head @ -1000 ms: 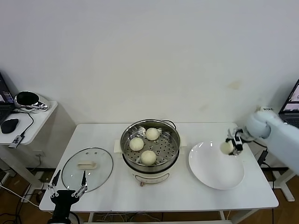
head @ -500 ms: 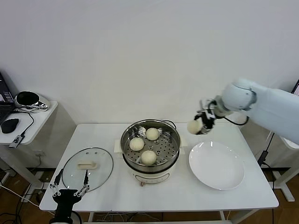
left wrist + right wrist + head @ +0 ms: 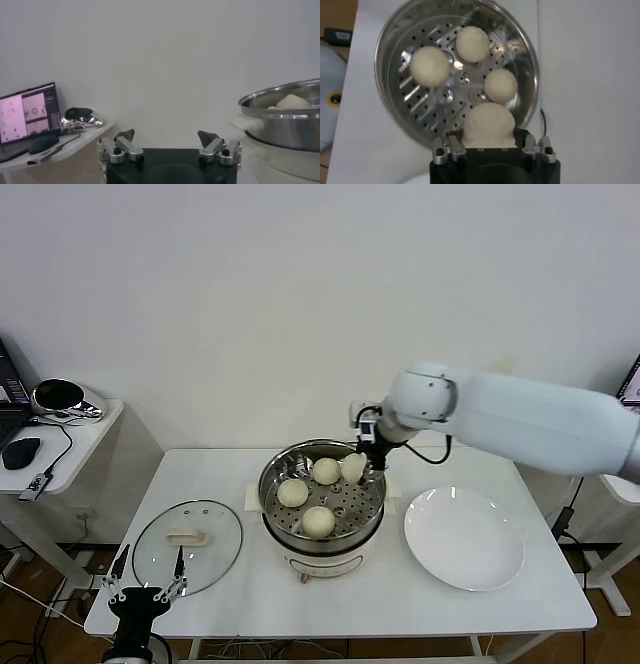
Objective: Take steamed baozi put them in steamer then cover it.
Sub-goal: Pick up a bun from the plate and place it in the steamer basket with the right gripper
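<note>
Occupying the lower part of the head view, one white table (image 3: 250,604) carries every item listed. Right arm, white and bulky, reaches from the robot's right across the table to the steamer's far right rim. Steamer (image 3: 322,502): round shiny steel pot with a perforated tray, seated on a white base, standing at the table's centre, uncovered. Plate (image 3: 464,538): flat, white, bare, just beside the steamer on the robot's right. Cover (image 3: 187,545): clear glass with metal rim and cream bar handle, lying flat on the table on the robot's left, apart from the steamer. Steamed baozi, four in all: three rest on the tray, one at the front (image 3: 318,521), one on the left (image 3: 292,492), one at the back (image 3: 325,471); the fourth baozi (image 3: 353,467) hangs at the steamer's rear right, above the tray and beside the back bun. Right gripper (image 3: 362,461): fingers pinched on that fourth bun, which bulges between them in the right wrist view (image 3: 489,126). Left gripper (image 3: 145,589): parked well above the table's near left edge, in front of the cover, fingers spread wide with nothing between them. Side desk (image 3: 70,446) on the robot's far left holds a chrome object (image 3: 62,400) and a mouse (image 3: 21,452).
</note>
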Robot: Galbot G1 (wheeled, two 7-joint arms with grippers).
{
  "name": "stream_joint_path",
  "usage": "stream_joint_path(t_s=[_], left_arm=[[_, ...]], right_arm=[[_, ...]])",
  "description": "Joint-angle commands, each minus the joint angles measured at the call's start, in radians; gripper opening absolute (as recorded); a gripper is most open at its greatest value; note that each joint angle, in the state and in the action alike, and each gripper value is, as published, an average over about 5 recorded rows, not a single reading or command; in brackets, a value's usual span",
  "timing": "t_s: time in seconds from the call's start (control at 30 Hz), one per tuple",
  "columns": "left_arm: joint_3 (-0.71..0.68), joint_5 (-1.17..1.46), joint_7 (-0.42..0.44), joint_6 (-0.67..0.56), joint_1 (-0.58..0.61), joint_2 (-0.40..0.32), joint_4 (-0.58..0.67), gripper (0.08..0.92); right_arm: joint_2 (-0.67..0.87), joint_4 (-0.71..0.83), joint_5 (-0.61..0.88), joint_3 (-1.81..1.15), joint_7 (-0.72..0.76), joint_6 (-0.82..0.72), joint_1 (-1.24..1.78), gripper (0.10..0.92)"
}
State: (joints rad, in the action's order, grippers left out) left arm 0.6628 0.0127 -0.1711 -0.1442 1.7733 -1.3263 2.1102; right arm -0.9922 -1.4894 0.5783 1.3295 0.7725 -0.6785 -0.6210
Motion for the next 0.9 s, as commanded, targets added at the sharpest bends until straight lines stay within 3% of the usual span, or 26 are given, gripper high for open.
stream_joint_path(t_s=[0.03, 0.7, 0.9], left_arm=[[-0.001, 0.0, 0.0, -0.001, -0.001, -0.001, -0.003, 0.823], [-0.002, -0.003, 0.0, -0.003, -0.003, -0.005, -0.011, 0.823], [0.0, -0.002, 0.0, -0.002, -0.004, -0.003, -0.011, 0.823]], right_arm=[[-0.108, 0.07, 0.035, 0.027, -0.052, -0.049, 0.078, 0.636], [-0.094, 0.14, -0.071, -0.01, -0.028, -0.048, 0.172, 0.636], [-0.06, 0.108, -0.079, -0.033, -0.014, -0.047, 0.135, 0.752]])
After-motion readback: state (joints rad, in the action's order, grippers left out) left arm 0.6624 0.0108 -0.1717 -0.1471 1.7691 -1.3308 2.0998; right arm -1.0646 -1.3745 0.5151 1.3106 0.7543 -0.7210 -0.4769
